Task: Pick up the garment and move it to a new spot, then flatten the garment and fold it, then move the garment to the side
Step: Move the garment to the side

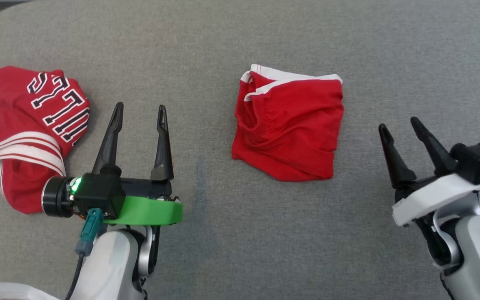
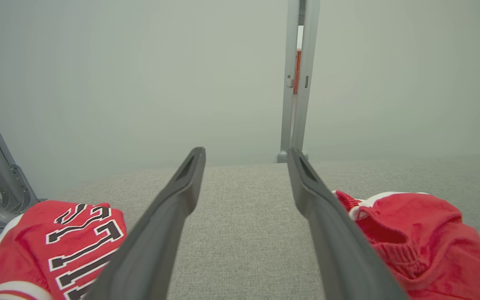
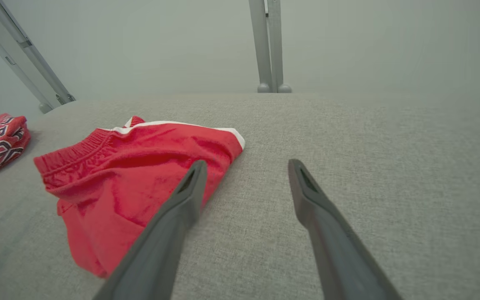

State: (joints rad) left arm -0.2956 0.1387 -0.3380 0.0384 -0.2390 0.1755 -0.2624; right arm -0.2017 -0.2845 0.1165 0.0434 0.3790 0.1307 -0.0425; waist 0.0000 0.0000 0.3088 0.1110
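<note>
Shorts [image 1: 288, 125] lie folded on the desk [image 1: 231, 33]; left gripper [image 1: 140, 112] at eight o'clock, right gripper [image 1: 399, 124] at four, fingers [image 1: 163, 141] spread, empty.

A: Top [image 1: 265, 233]?
B: It was grey woven cloth, matt, with a coarse weave.
A: Shorts [image 1: 290, 125], mid-top?
B: Soft red cloth, matt. The waistband was ribbed and the trim white.
A: Jersey [image 1: 27, 125], left edge?
B: Red and white cloth, matt, with flat lettering.
A: Left gripper [image 1: 140, 106]?
B: The fingers [image 1: 111, 137] were dark matt plastic. The green bracket [image 1: 148, 212] was smooth plastic, slightly glossy. The posts [image 2: 296, 83] looked like matt grey metal.
</note>
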